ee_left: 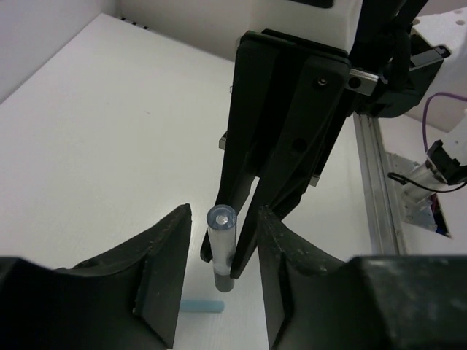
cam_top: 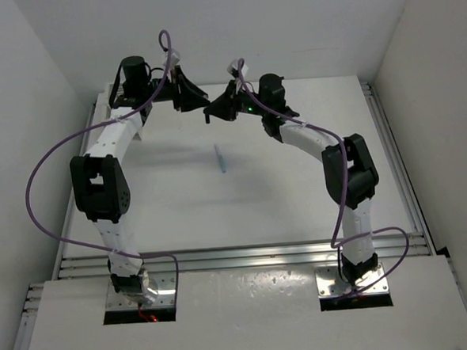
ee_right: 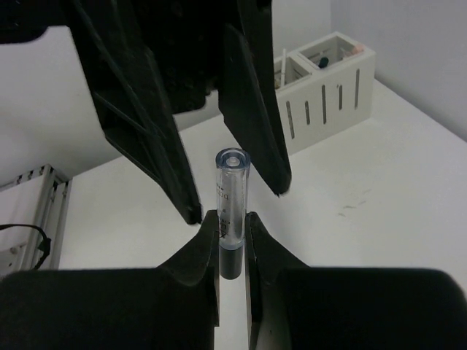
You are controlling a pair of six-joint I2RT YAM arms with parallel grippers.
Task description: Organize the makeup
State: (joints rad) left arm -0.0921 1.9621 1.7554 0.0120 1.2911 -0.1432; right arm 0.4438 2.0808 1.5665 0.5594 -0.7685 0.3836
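Note:
My right gripper (ee_right: 232,222) is shut on a makeup stick (ee_right: 232,182) with a clear cap and a dark body, and holds it in the air over the far part of the table. My left gripper (ee_left: 222,255) is open, with its jaws on either side of the stick's capped end (ee_left: 221,233) and a gap on both sides. In the top view the two grippers meet tip to tip, left (cam_top: 191,97) and right (cam_top: 215,111). A light blue stick (cam_top: 220,157) lies loose on the table and also shows in the left wrist view (ee_left: 201,306).
A white slatted box (ee_right: 332,80) with a few items standing in it sits at the far side. Metal rails (cam_top: 391,157) run along the table's right edge and the near edge (cam_top: 238,254).

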